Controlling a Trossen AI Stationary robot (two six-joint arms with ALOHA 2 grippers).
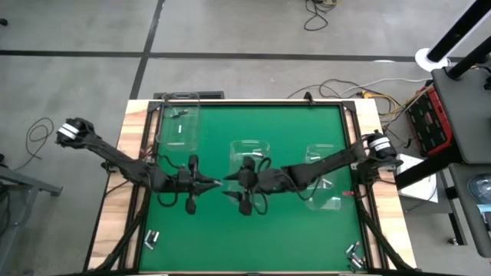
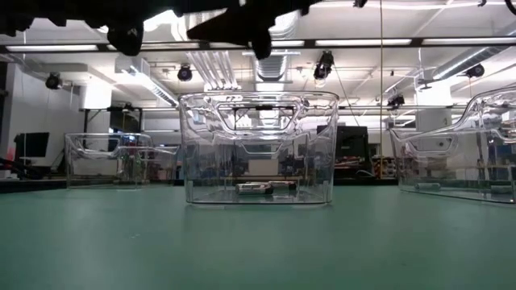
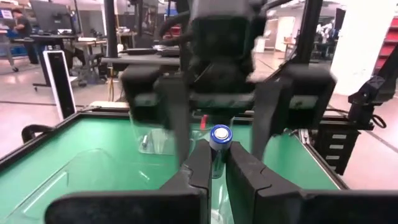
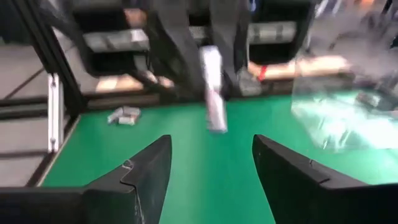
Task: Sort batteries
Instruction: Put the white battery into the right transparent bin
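Observation:
A silvery battery [image 3: 219,135] with a blue-ringed end hangs above the middle of the green table, and my left gripper [image 3: 215,153] is shut on it. My right gripper [image 4: 211,155] faces it from the table's right, open, its fingers wide apart and just short of the battery [image 4: 212,93]. In the high view the two grippers meet tip to tip, the left gripper [image 1: 213,184] beside the right gripper [image 1: 230,188], just in front of the middle clear bin [image 1: 252,153]. Loose batteries [image 1: 151,239] lie on the mat at the near left, and more batteries [image 1: 353,253] at the near right. My left gripper pinches the battery between its two fingertips [image 3: 202,155], close to the blue-ringed end [image 3: 219,132]. The fingers come about level from the table's left. The battery is lifted clear of the table, and its free length [image 4: 215,115] slants down below the fingers.
A clear bin [image 1: 178,123] holding a few batteries stands at the far left, and another clear bin [image 1: 326,178] sits under the right arm. The low view shows batteries [image 2: 266,188] on the middle bin's floor. A black frame [image 1: 146,161] borders the mat.

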